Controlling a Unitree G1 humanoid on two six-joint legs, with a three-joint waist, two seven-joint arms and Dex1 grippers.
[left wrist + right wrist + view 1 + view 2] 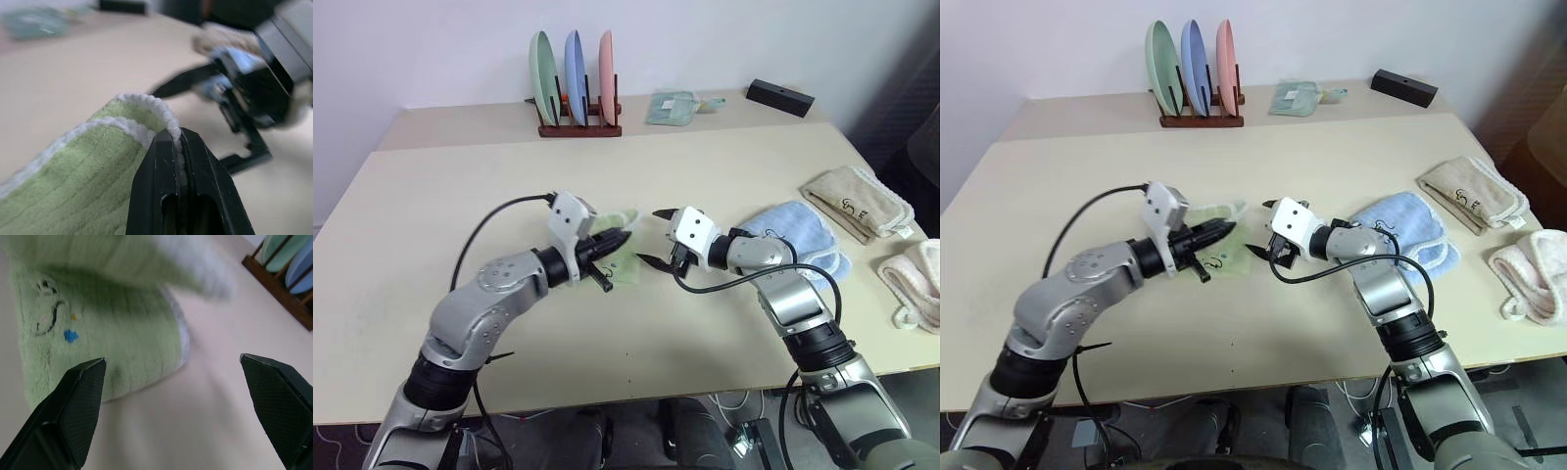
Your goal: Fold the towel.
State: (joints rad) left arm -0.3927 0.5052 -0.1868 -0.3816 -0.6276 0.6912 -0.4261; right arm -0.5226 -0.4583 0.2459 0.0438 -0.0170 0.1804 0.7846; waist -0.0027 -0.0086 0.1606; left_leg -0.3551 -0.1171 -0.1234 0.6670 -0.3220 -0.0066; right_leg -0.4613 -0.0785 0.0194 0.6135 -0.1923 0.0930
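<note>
**Green terry edge pinched, partner jaws waiting**

Terry-cloth green towel [112, 333] lies mid-table. My left gripper [178, 142] is clamped on its whitish scalloped edge — lifted toward my right gripper [173, 367], whose jaws gape wide and empty, just beside it.

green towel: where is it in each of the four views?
Left eye: green towel mid-table, pinched by the left gripper.
Right eye: mid-table, under that gripper.
Left wrist: its white edge clamped between the fingers.
Right wrist: ahead of the open right gripper.
Shared landmark: plate rack.
</note>
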